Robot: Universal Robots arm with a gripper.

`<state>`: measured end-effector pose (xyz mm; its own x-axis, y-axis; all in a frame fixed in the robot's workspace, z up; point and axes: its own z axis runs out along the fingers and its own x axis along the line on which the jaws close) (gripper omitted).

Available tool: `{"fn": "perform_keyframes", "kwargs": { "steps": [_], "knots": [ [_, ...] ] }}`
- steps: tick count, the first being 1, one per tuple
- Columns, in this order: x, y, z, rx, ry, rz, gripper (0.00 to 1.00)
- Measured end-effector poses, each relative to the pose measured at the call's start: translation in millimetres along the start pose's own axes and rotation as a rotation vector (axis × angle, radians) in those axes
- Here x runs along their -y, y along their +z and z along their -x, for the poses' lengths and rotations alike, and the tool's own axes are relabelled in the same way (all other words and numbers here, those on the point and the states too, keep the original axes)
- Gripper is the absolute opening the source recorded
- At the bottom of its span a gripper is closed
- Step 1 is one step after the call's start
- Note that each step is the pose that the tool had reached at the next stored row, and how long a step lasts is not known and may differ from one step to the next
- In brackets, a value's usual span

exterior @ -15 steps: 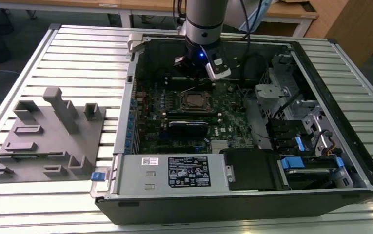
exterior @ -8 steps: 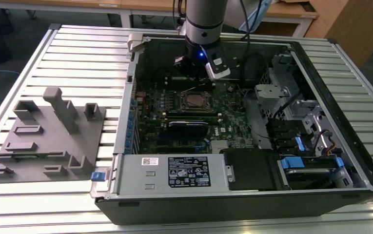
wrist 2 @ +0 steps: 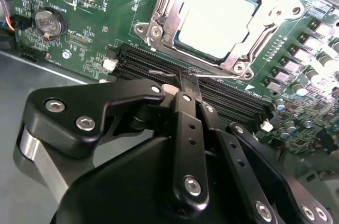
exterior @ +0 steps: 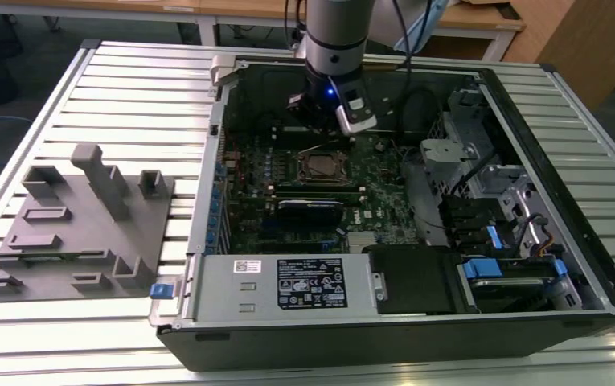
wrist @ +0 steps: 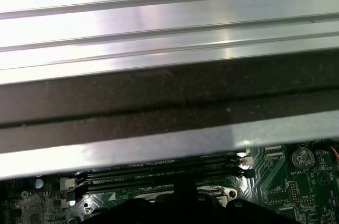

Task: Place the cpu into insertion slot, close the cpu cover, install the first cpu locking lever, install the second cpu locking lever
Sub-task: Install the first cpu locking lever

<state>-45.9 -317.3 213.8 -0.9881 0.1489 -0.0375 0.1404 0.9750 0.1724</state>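
End effector (wrist 2: 186,80) shut, fingers together, tips at a thin wire lever (wrist 2: 159,72) beside the memory slots (wrist 2: 140,61); cannot tell if it is pinched. Cpu (wrist 2: 217,20) seated in insertion slot (wrist 2: 153,32) mid-motherboard (wrist 2: 106,17); cpu cover (wrist 2: 174,2) lies flat around it.

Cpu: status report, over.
Gripper shut, tips beside cover. Cpu seated, cover down around it. Memory slots beneath tips.

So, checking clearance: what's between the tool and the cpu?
In the second wrist view, black memory slots and the cpu cover rim lie between the tool and the cpu.
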Motion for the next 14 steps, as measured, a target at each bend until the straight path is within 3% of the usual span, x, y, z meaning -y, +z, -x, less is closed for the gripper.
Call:
{"fn": "perform_keyframes", "kwargs": {
  "steps": [6,14],
  "knots": [
    [0.4,2.3,-0.1,0.0066,0.038,-0.0016,0.1],
    [0.6,3.4,-0.1,0.0233,0.133,-0.0051,0.1]
  ]
}}
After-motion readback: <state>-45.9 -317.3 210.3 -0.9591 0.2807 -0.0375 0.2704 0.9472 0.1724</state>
